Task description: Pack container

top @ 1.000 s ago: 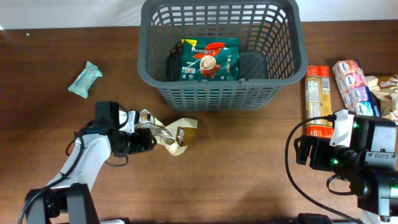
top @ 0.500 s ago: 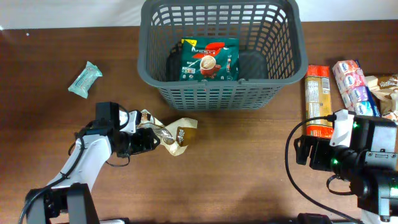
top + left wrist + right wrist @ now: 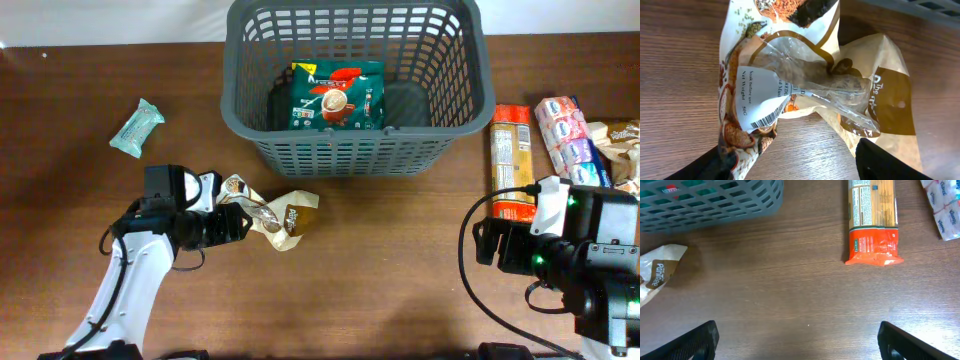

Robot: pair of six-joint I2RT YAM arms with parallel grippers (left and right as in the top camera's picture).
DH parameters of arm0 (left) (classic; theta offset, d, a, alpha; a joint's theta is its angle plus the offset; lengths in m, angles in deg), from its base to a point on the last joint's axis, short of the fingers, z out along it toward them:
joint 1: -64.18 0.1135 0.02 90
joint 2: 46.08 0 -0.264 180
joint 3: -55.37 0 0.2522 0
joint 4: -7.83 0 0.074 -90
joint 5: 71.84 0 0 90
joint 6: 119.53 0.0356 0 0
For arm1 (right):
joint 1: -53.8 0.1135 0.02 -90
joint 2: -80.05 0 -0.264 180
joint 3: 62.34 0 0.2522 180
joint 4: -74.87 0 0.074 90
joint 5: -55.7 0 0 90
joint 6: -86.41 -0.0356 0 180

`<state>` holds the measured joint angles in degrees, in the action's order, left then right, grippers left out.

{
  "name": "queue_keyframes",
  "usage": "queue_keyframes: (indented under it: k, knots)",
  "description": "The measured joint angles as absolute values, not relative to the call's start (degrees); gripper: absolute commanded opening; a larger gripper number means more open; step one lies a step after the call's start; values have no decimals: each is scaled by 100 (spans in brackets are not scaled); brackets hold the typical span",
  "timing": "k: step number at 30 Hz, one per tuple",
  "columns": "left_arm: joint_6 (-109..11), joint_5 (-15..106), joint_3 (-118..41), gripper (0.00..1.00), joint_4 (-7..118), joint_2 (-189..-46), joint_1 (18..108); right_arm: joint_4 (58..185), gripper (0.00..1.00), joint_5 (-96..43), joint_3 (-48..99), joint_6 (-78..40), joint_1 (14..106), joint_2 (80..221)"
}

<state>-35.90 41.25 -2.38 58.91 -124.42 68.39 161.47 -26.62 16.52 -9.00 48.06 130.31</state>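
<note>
The dark grey lattice basket (image 3: 350,152) stands at the back middle, with a green drink-mix packet (image 3: 338,97) lying inside. Its wall also shows in the right wrist view (image 3: 710,205). A crumpled brown-and-white snack packet (image 3: 277,214) lies on the table in front of the basket. My left gripper (image 3: 232,222) is open at the packet's left end. In the left wrist view (image 3: 797,165) its fingers straddle the packet (image 3: 790,85), and the left finger (image 3: 705,165) touches the packet's edge. My right gripper (image 3: 497,247) is open and empty above bare wood (image 3: 800,340).
A teal packet (image 3: 137,127) lies at far left. An orange pasta packet (image 3: 510,160) lies right of the basket, also in the right wrist view (image 3: 872,220). A tissue pack (image 3: 568,140) and a brown packet (image 3: 620,140) are at the right edge.
My left arm has shifted slightly left and its elbow has dropped; its gripper stays at the snack packet. The packet and the right arm have not moved.
</note>
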Motion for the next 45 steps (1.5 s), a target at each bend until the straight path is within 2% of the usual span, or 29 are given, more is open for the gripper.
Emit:
queue_keyframes:
  k: [12,13,14,15,28,38,42,45]
  knots:
    - [-3608,3751,-238,71,5603,-12440,6839,16206,99,-2662,1652,-898,4806,13031]
    - [-3606,3738,-238,68,5592,-12440,6839,16217,99,-2662,1652,-898,4806,13031]
    - [-3606,3734,-238,61,5588,-12440,6839,16230,99,-2662,1652,-903,4806,13031]
    - [-3610,3712,-238,60,5581,-12440,6839,16241,99,-2662,1652,-900,4806,13031]
    - [-3628,3677,-238,66,5188,-12936,6839,16256,99,-2662,1652,-900,4806,13031]
    - [-3625,3675,-238,60,4943,-13199,6839,16259,99,-2662,1652,-898,4806,13031]
    - [-3619,3675,-238,48,4794,-13199,6839,16265,99,-2662,1652,-898,4806,13031]
    - [-3632,3677,-238,29,4744,-13199,6839,16278,99,-2662,1652,-896,4806,13031]
